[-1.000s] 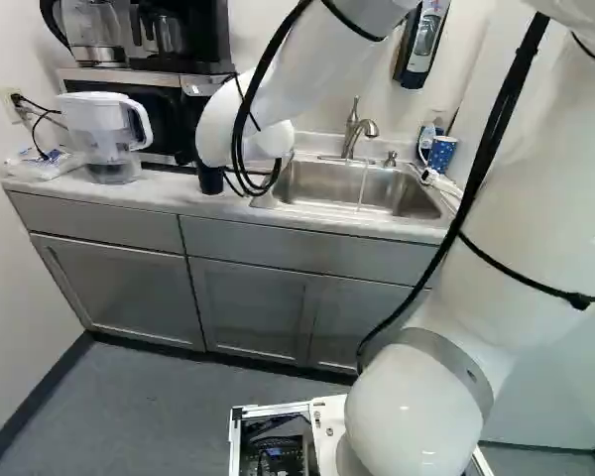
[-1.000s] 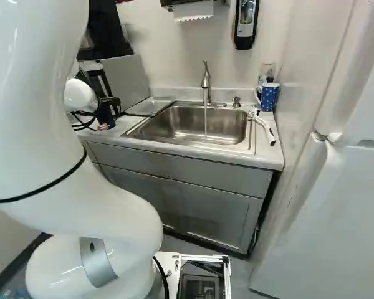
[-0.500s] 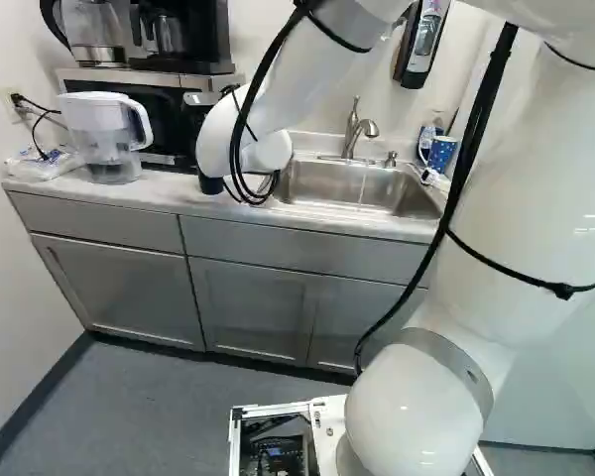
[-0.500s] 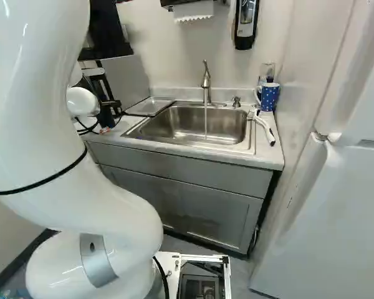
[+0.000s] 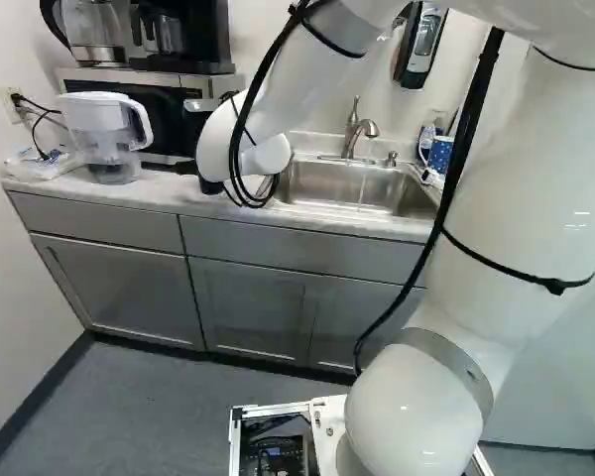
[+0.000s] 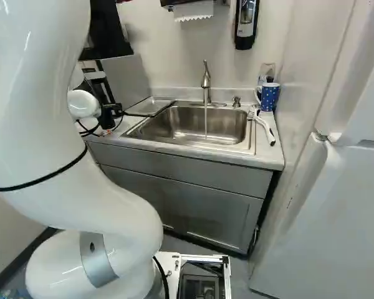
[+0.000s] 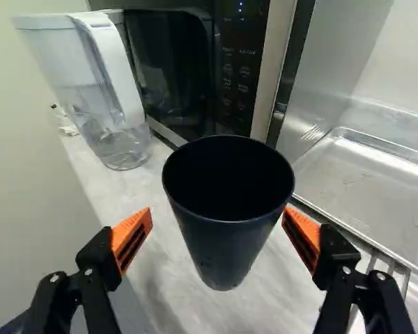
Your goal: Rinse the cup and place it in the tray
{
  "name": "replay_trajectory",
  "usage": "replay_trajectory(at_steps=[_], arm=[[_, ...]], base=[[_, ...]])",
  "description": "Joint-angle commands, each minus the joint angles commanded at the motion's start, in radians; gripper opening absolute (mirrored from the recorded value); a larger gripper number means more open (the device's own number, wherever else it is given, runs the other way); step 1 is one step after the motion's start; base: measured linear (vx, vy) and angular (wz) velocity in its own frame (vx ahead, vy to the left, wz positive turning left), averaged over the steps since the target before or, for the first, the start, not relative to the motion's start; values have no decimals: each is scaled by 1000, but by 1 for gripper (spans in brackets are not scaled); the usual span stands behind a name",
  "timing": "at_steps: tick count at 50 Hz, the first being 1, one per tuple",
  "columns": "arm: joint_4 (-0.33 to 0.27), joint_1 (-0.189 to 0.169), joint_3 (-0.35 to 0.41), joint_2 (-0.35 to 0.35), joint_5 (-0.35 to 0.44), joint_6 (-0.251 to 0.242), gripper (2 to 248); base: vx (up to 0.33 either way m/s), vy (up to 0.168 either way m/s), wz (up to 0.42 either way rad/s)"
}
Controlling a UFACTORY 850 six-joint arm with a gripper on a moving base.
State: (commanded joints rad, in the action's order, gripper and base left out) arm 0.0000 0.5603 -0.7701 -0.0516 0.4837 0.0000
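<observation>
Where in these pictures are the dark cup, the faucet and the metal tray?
Dark cup (image 7: 226,254), wrist view: its outer wall.
Faucet (image 6: 206,81), right base view: its upright neck.
Metal tray (image 7: 366,184), wrist view: its flat bottom.

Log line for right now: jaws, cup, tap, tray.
jaws: open, either side of cup | cup: dark, upright, ungripped | tap: running into sink | tray: beside sink, cup not in it
</observation>
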Motion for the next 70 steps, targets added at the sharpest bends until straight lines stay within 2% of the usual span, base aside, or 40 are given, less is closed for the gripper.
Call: replay_trajectory(at_steps=[12, 13, 17, 18, 23, 24, 28, 29, 48, 70], arm=[[0, 0, 0, 0, 0, 0, 247], [0, 0, 0, 0, 0, 0, 218], [0, 0, 0, 0, 0, 0, 218], [0, 0, 0, 0, 0, 0, 179], [0, 0, 0, 0, 0, 0, 179], [0, 0, 0, 0, 0, 0, 141], [0, 0, 0, 0, 0, 0, 141], [0, 0, 0, 0, 0, 0, 125], [0, -6, -2, 7, 0, 0, 125], [0, -70, -20, 37, 0, 0, 125]], base=[[0, 0, 0], [0, 0, 0], [0, 0, 0], [0, 0, 0], [0, 0, 0], [0, 0, 0], [0, 0, 0], [0, 0, 0], [0, 0, 0], [0, 0, 0]])
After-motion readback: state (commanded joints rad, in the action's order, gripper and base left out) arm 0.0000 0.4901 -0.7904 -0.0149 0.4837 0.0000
